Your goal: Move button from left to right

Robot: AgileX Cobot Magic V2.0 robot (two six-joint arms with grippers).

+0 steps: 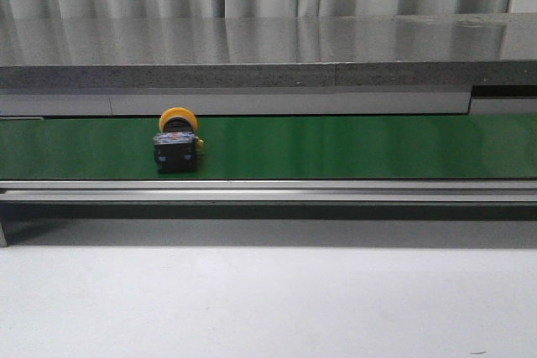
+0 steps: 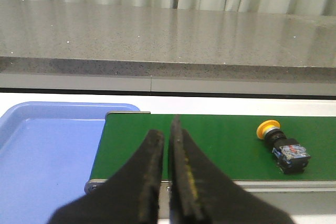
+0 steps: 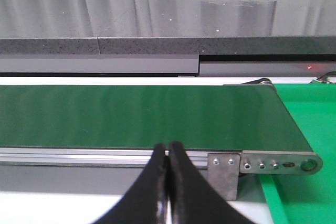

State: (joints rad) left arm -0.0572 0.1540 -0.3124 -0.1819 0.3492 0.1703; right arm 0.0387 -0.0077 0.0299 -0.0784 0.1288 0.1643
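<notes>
Left wrist view shows a blue tray (image 2: 42,150) holding nothing visible, beside the green belt (image 2: 210,145). The button (image 1: 176,142) lies on the belt's left part, its marking unreadable. Left pincer (image 2: 168,145) and right pincer (image 3: 168,156) both sit pressed together, gripping nothing.

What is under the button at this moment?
The button lies on its side directly on the green conveyor belt, yellow cap toward the back. The belt patch beneath its black body is covered and cannot be seen.

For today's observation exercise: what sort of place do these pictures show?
Probably an automation lab or factory test cell: a green conveyor belt carries a yellow-capped black push-button, beside a blue plastic tray and a grey speckled stone counter.
</notes>
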